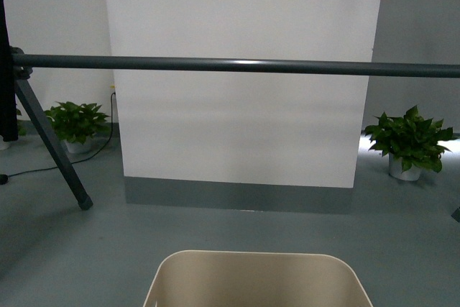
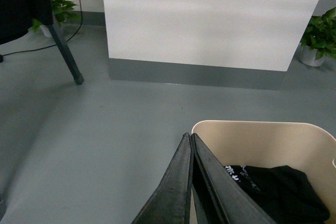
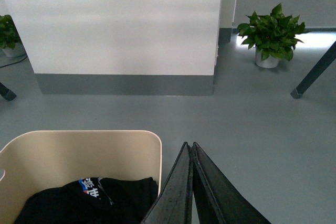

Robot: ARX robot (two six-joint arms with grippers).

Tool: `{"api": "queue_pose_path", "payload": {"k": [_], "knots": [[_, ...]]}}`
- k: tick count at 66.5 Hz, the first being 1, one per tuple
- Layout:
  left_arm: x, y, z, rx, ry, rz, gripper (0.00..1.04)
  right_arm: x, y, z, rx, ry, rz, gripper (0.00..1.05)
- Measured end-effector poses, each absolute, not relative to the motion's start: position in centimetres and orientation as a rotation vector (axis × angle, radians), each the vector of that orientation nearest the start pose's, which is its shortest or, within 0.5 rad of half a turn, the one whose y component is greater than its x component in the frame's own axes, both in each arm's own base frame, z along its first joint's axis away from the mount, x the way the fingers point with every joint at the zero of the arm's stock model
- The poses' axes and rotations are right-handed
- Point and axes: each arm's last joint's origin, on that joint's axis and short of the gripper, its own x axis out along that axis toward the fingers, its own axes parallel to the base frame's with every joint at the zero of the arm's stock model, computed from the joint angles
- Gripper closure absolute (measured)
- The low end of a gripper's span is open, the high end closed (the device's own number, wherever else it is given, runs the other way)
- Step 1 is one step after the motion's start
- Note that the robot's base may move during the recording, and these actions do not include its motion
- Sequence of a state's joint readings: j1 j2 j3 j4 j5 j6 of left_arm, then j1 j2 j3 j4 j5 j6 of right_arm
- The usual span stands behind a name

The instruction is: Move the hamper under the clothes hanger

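The beige hamper (image 1: 257,278) stands on the floor at the bottom middle of the front view, only its far rim showing. The clothes hanger's dark bar (image 1: 237,66) runs across that view above and beyond it, with one splayed leg (image 1: 54,145) at the left. My left gripper (image 2: 189,137) is shut and empty, just outside the hamper's left corner (image 2: 262,129). My right gripper (image 3: 189,145) is shut and empty, just outside the hamper's right corner (image 3: 105,145). Black clothing (image 2: 278,184) lies inside the hamper, and it also shows in the right wrist view (image 3: 89,200).
A white wall panel (image 1: 244,70) with a grey base stands behind the rack. Potted plants sit at the left (image 1: 75,124) and right (image 1: 410,141). A black cable (image 1: 29,172) runs on the floor at the left. Another rack leg (image 3: 315,72) shows at the right.
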State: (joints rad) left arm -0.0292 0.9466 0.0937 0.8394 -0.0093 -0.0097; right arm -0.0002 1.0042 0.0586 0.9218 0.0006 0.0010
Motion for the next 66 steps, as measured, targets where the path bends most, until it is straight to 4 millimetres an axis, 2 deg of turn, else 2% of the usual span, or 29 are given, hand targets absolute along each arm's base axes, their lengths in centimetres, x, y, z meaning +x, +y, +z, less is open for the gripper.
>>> {"api": "queue_pose_path", "payload": {"k": [9,43,66], "knots": [[15.6,0.0,16.1,-0.009,0.021,0.000,1.01,15.5,0.0,16.3,0.001,0.012,0.000,1.03],[12.7,0.0,17.2,-0.008,-0.015,-0.002,1.01,12.6,0.0,16.7,0.001,-0.003,0.000,1.03],[11.7,0.0,17.3,-0.007,-0.020,-0.002,1.01,11.6,0.0,16.9,0.001,-0.008,0.000,1.03]]}}
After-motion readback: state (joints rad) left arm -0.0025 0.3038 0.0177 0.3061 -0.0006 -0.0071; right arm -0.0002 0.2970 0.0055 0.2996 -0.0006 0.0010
